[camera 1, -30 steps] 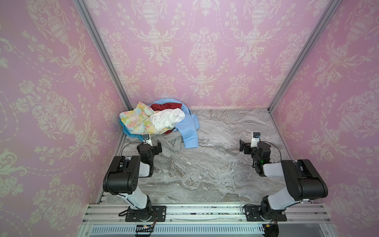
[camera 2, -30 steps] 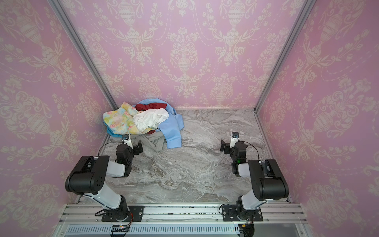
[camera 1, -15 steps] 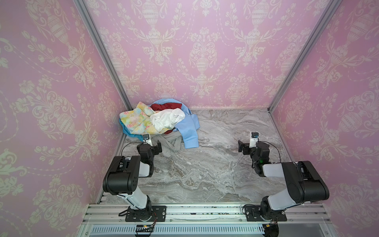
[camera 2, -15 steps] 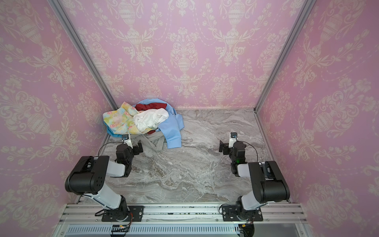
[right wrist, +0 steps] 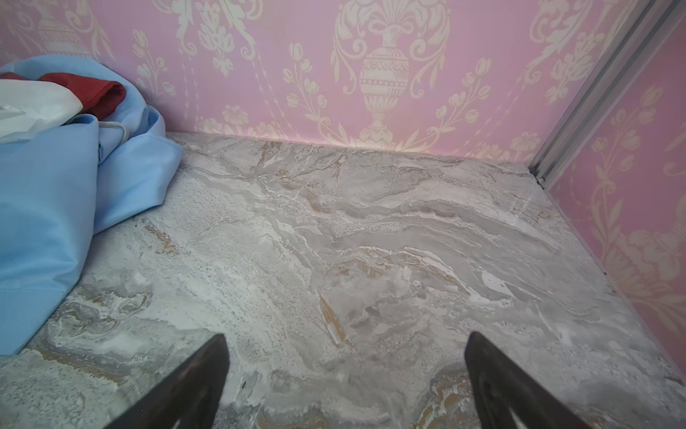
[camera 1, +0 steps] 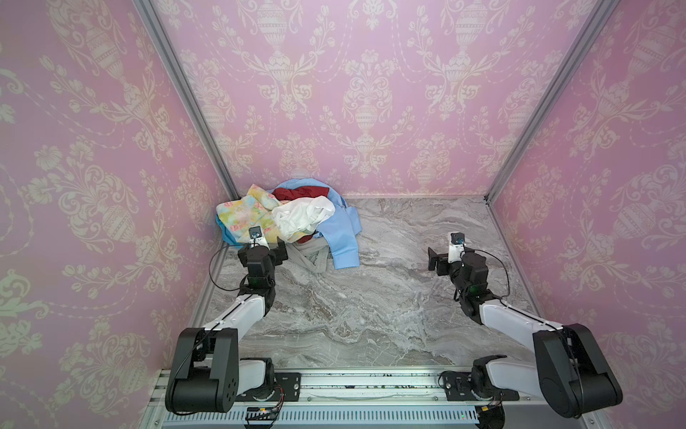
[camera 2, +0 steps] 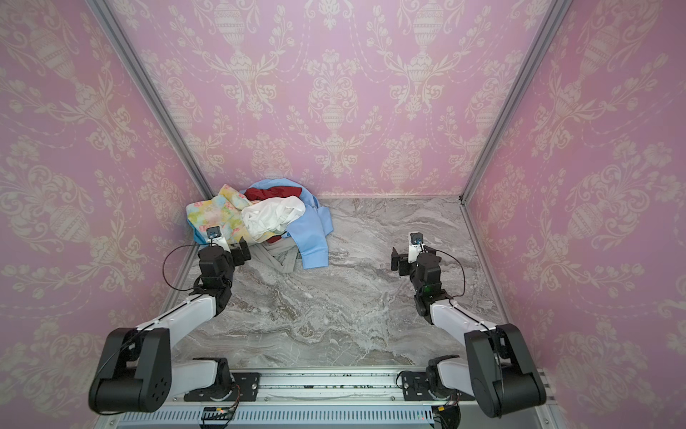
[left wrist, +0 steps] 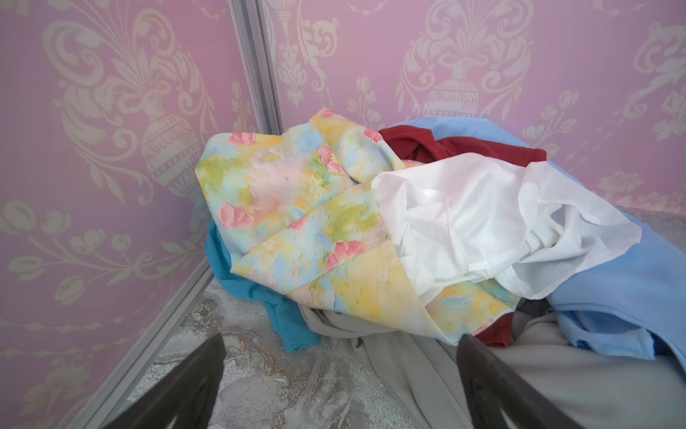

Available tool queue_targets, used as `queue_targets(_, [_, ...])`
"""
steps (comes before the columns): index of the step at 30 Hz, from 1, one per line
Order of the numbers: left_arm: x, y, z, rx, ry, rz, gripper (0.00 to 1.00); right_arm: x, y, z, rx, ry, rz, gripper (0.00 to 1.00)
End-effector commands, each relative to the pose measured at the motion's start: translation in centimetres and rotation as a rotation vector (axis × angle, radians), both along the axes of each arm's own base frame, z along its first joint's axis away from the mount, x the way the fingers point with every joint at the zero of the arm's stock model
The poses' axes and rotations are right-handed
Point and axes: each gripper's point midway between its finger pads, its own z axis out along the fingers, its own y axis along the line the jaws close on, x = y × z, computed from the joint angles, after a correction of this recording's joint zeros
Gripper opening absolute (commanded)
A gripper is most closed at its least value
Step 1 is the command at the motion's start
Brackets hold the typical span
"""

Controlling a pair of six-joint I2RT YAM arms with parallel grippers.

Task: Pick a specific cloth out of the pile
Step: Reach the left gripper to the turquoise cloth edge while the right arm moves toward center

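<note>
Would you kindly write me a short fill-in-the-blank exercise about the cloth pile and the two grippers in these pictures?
1. The left gripper faces the pile with its jaws ____.
2. The teal cloth is mostly hidden ____ the floral yellow cloth.
3. The right gripper is over the marble table and holds ____.

Missing words: open; under; nothing.
</note>
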Motion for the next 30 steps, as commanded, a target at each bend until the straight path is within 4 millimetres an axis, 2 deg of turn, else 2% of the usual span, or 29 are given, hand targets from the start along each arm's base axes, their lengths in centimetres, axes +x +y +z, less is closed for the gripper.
queue_targets(1, [-1.3, 0.4, -1.3, -0.081, 0.118, 0.065, 0.99, -0.1, 1.2, 1.2, -0.018, -0.010, 0.023, 1.00])
queue_targets(7, [-1.9, -0.1, -2.4, -0.200, 0.271, 0.094, 0.96, -0.8, 5.9, 1.7, -0.026, 0.003, 0.151, 1.00])
queue_targets(9, [-1.8, -0.2, -1.9, -0.230, 0.290, 0.100, 0.94, -1.0, 7.5, 2.1, -0.025, 0.002, 0.185, 1.00])
queue_targets(14, [-2.6, 1.1, -3.6, -0.387, 0.366, 0.167, 0.88, -1.9, 11.8, 2.4, 0.031, -0.015, 0.292, 0.99])
queue_targets(16, [-2.7, 1.6, -4.5, -0.453, 0.388, 0.188, 0.84, -2.1, 13.3, 2.0, 0.032, -0.008, 0.337, 0.98])
queue_targets(20, [-2.6, 2.7, -6.5, -0.610, 0.409, 0.212, 0.68, -2.8, 16.1, 1.1, 0.017, 0.016, 0.434, 0.96])
queue_targets(25, [-2.0, 4.3, -8.6, -0.791, 0.393, 0.224, 0.54, -3.9, 18.6, 1.2, 0.029, 0.019, 0.551, 0.93])
queue_targets(30, [-0.7, 5.5, -9.8, -0.900, 0.376, 0.193, 0.50, -5.7, 21.2, 1.5, 0.014, 0.015, 0.689, 0.89])
